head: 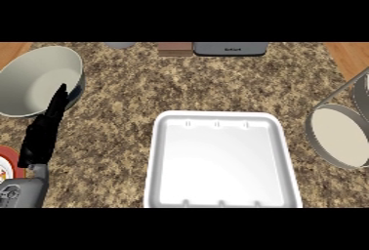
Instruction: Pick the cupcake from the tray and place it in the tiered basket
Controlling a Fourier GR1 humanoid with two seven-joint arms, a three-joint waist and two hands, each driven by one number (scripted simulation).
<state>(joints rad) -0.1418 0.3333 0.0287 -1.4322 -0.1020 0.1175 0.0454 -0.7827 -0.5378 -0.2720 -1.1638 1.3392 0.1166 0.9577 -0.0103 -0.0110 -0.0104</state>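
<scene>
Head view is showing only one hand, the left hand [45, 131], standing at about nine o'clock on the counter [130, 107]. Its black fingers [57, 100] are lying straight and together, released, grasping nothing, and their tips are pointing toward twelve o'clock, overlapping the lower right rim of a pale round bowl [36, 80] that is sitting at ten o'clock. Whether the fingertips are touching that rim or only passing over it cannot be told. Behind the palm, the grey forearm [22, 191] is coming in from the seven o'clock corner. Just beside the forearm, at the left edge around eight o'clock, a red and white object [7, 161] is peeking in, too cut off to identify.

At the centre, running toward six o'clock, the white tray [220, 163] is lying flat with its floor bare; the cupcake is not showing on it or anywhere else. At three o'clock the tiered basket [338, 136] is standing, with a round grey-rimmed tier and a pale floor, partly cut by the right edge. Along twelve o'clock, a grey appliance [229, 48], a brown block [175, 48] and a small grey item [119, 45] are lining the far edge.
</scene>
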